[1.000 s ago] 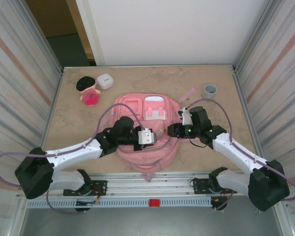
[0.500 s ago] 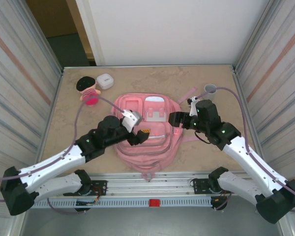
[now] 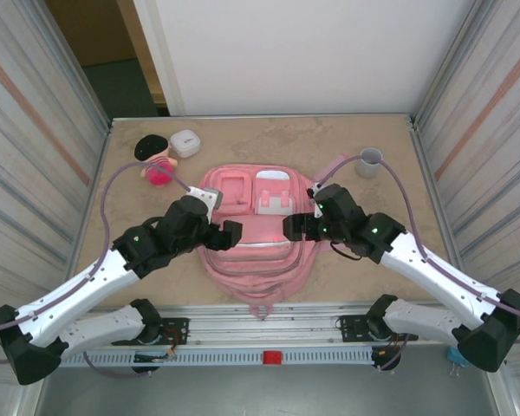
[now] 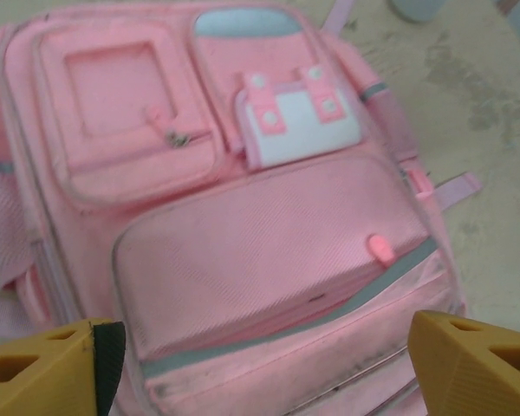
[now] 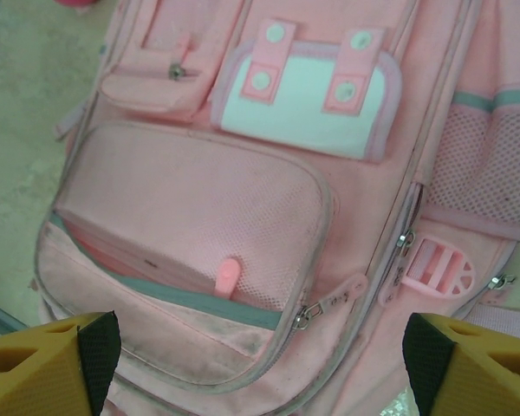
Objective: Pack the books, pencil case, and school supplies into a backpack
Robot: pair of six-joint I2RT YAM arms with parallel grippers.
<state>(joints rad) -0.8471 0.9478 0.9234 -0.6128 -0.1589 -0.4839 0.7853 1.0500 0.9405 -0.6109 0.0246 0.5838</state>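
Hovering above the large pink fabric backpack (image 3: pixel 258 260), which lay flat on the beige tabletop (image 3: pixel 269 139) between the arms, the left gripper (image 3: pixel 232 233) and right gripper (image 3: pixel 289 228) both stood spread and empty. A descending finger could snag the front pocket's pink zip pull (image 5: pixel 228 277) and drag the limp bag askew.

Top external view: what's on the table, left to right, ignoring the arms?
black-haired pink doll → small white box → pink backpack → grey cup
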